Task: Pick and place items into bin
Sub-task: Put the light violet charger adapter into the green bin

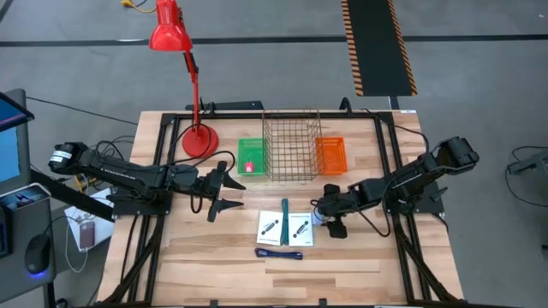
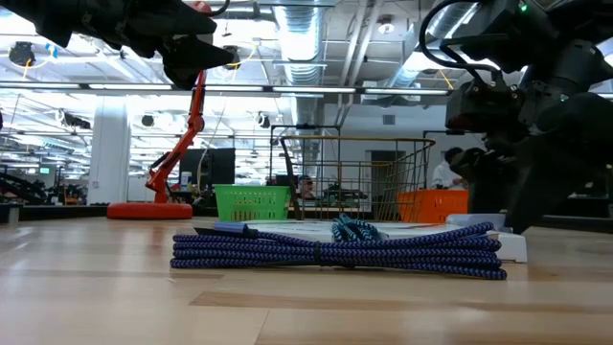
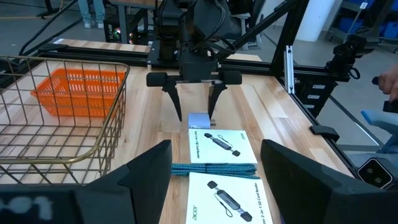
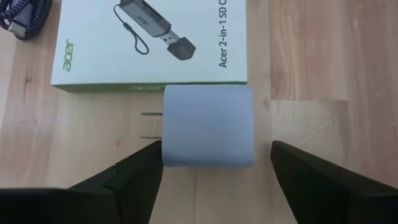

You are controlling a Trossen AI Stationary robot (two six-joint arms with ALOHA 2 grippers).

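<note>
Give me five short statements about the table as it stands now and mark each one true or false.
1. The right claw hangs open over a pale blue plug block. True.
2. The wire basket already holds both white boxes. False: the boxes lie on the table.
3. The left claw grips the teal cable. False: it is open and holds nothing; the cable lies between the boxes.
4. A red lamp stands behind the green basket. True.
5. The blue-purple cable lies in the orange basket. False: the cable lies on the table.

Two white boxes (image 1: 270,227) (image 1: 300,228), two coiled cables (image 1: 284,210) (image 1: 279,253), one pale charger block (image 4: 208,126), three baskets (image 1: 253,157) (image 1: 291,145) (image 1: 330,155), one red lamp (image 1: 168,27).
</note>
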